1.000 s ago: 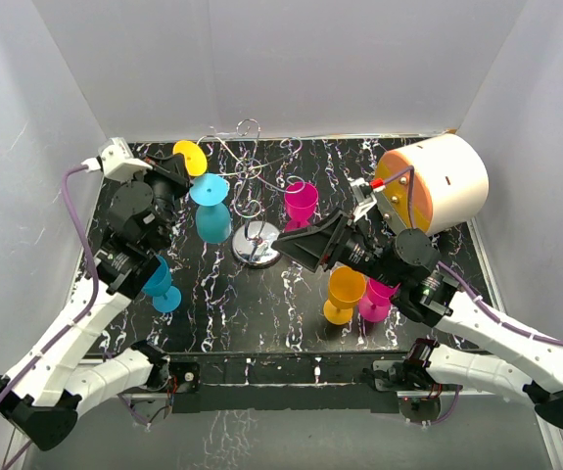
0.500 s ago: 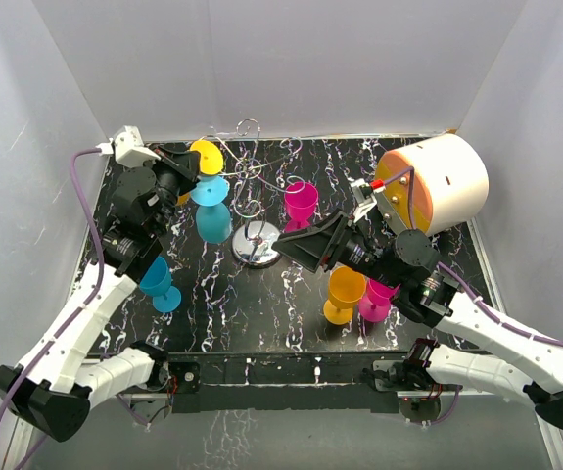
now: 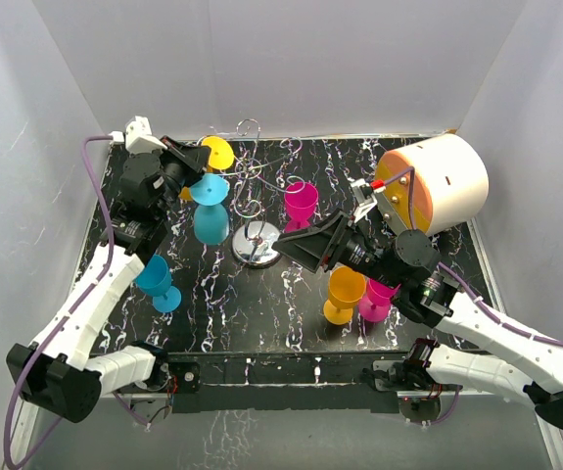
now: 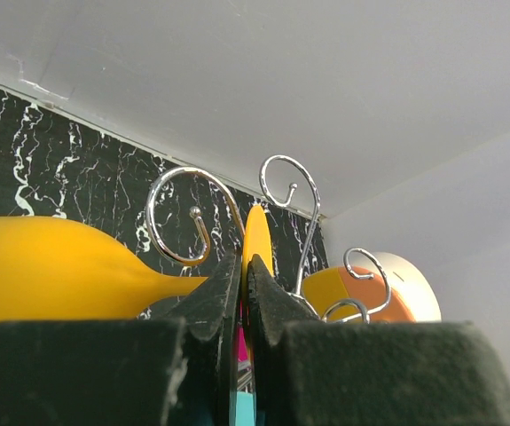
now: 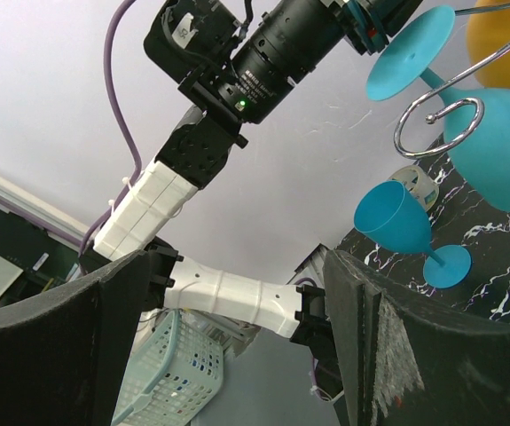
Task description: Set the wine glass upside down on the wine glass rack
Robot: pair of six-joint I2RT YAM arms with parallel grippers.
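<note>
Here I see the left gripper (image 4: 244,266) pinching the foot of the yellow wine glass (image 4: 51,266), smooth matte plastic, in the upper left of the top view. It sits just beside the thin curled chrome wires of the wine glass rack (image 3: 258,244). In the wrist view the glass lies sideways, with its rounded bowl left and its flat disc foot edge-on right. My right gripper (image 3: 291,247) is spread wide near the rack's shiny round base.

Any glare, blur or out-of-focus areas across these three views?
Top external: even light, sharp, glare on the chrome base of the wine glass rack. Left wrist: left gripper dark and soft up close, yellow wine glass slightly blurred, wire scrolls crisp. Right wrist: right gripper dark and unfocused at the lower corners.
</note>
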